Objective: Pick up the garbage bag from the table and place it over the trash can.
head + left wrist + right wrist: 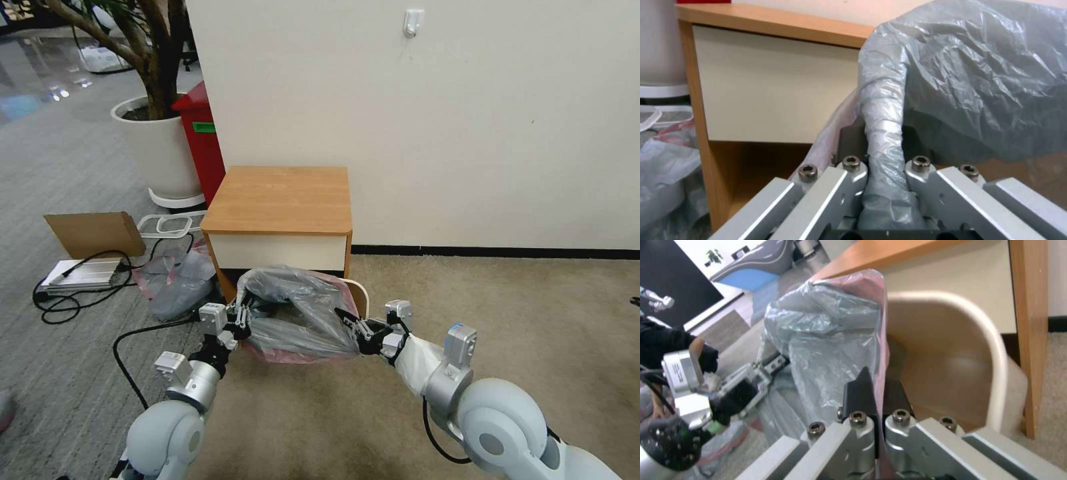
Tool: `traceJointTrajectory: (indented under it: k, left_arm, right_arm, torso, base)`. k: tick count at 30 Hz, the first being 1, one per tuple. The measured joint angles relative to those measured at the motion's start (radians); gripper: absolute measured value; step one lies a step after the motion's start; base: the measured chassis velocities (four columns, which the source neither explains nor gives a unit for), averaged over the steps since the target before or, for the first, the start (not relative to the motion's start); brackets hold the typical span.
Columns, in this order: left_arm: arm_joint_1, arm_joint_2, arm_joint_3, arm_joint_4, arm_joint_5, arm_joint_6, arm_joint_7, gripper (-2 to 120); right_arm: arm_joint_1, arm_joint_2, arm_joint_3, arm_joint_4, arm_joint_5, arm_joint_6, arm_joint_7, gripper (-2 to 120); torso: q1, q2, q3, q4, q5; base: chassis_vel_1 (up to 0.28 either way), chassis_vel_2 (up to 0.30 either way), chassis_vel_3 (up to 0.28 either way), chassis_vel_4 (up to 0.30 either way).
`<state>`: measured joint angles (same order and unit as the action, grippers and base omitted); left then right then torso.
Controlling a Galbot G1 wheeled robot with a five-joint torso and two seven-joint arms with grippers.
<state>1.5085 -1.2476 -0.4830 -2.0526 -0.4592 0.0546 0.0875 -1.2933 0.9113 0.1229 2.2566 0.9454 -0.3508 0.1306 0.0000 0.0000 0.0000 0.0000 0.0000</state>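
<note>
While my left gripper (241, 322) pinches a twisted fold of the bag (297, 313) at its nine o'clock edge, my right gripper (352, 325) clamps the pink rim at three o'clock, both sets of jaws narrow on plastic. Stretched between them, the bag hangs low in front of the table (280, 200), at the table's six o'clock. Behind it the bin (991, 373) stands on the carpet, its cream rim showing just beside my right jaws, its mouth partly draped by the film.
</note>
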Motion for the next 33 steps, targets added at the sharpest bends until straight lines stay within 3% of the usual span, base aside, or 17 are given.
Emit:
traceJointTrajectory:
  k: [33]
  left_arm:
    - [0.010,0.010,-0.003,0.004,-0.045,-0.005,0.015,5]
  right_arm:
    - [-0.027,-0.046,0.129,-0.015,-0.038,0.059,-0.037,0]
  torso:
    - [0.000,0.000,0.000,0.0000,0.0001]
  base:
    - [0.000,0.000,0.000,0.000]
